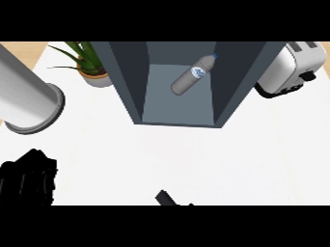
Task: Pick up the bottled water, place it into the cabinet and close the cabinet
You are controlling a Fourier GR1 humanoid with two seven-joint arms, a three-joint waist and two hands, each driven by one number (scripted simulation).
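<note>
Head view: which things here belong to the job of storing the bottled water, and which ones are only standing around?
Part of the job:
- bottled water, lying tilted inside the cabinet
- cabinet, open at the front
- left hand, low at the left
- right hand, only a tip showing at the lower edge

Just standing about:
- potted plant
- toaster
- counter

Bottled water (193, 74): grey-clear, blue-white label. Cabinet (132, 91): dark slate-grey, paler grey floor. Counter (196, 154): white. Plant (86, 55), upper left: green leaves, pale pot. Toaster (293, 67), upper right: silver-white, black trim. Hands: black.
</note>
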